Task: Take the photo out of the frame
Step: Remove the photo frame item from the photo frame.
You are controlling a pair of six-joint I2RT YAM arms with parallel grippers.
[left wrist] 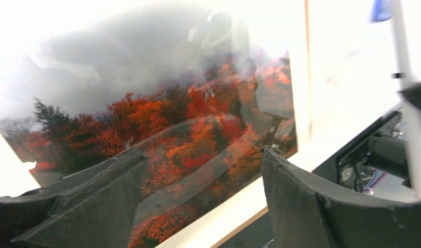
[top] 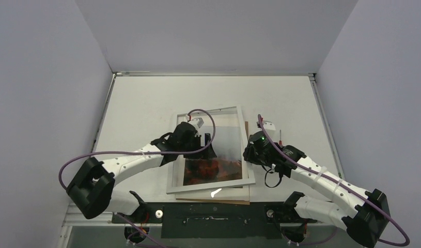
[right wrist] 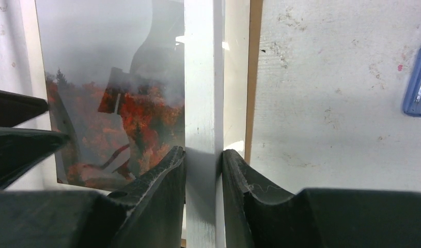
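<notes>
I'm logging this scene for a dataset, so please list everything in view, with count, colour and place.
frame: one, white border strips, middle of the table
photo: one, grey sky over orange-red trees, showing inside the frame's border
backing board: one, brown, under the frame, edges showing at its near and right sides
screwdriver: one, blue handle, on the table right of the frame
table: one, white, under everything
left gripper: one, black, open over the photo
right gripper: one, black, shut on the frame's right strip
</notes>
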